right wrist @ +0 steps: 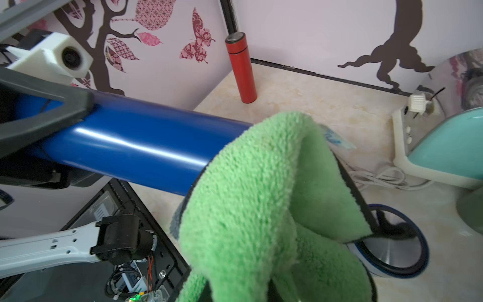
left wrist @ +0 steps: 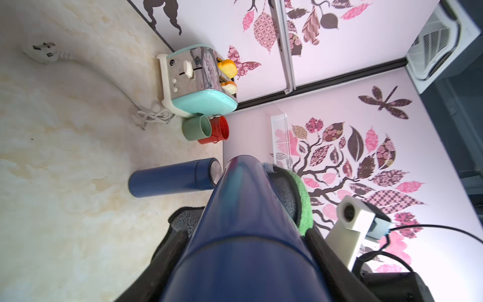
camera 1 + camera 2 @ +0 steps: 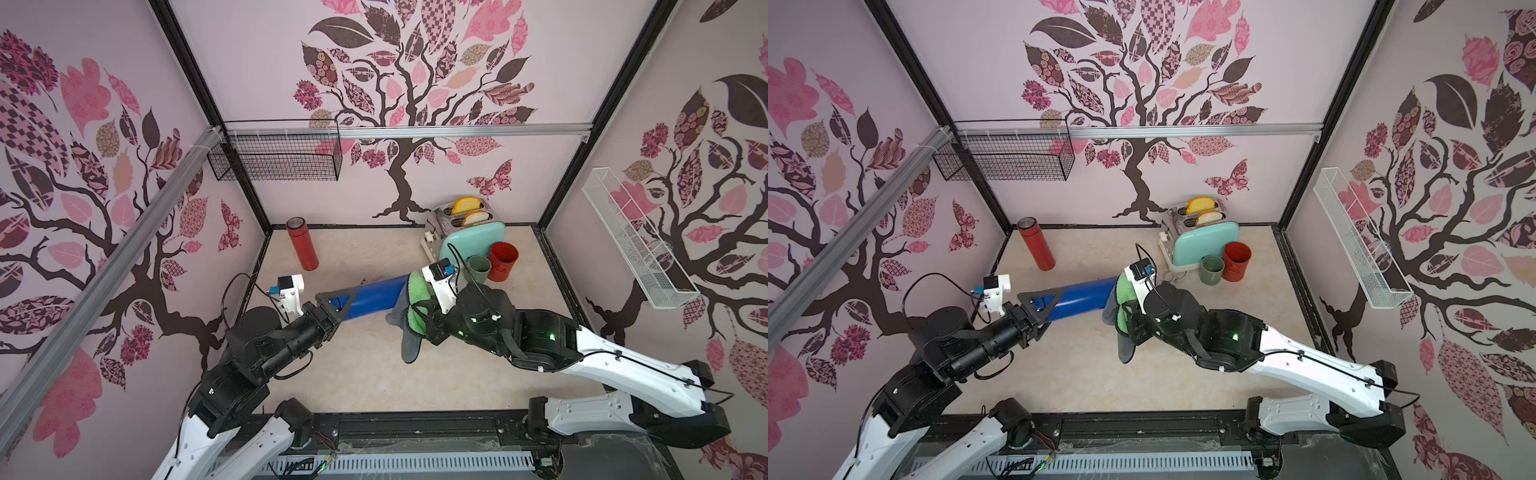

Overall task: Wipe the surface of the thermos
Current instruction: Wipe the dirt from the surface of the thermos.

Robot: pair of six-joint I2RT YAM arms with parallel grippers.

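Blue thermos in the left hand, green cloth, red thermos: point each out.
blue thermos point(image 3: 374, 296): in a top view, mid-body.
green cloth point(image 1: 256, 188): right wrist view, fold over the thermos.
red thermos point(image 3: 302, 246): in a top view, mid-body.

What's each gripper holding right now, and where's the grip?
Left gripper: blue thermos, clamped at one end. Right gripper: green cloth draped over the other end; pinch point hidden.

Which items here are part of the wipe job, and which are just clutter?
In use: blue thermos in the left hand, green cloth in the right hand.
Idle: red thermos, second blue thermos, toaster, green mug, red cup.
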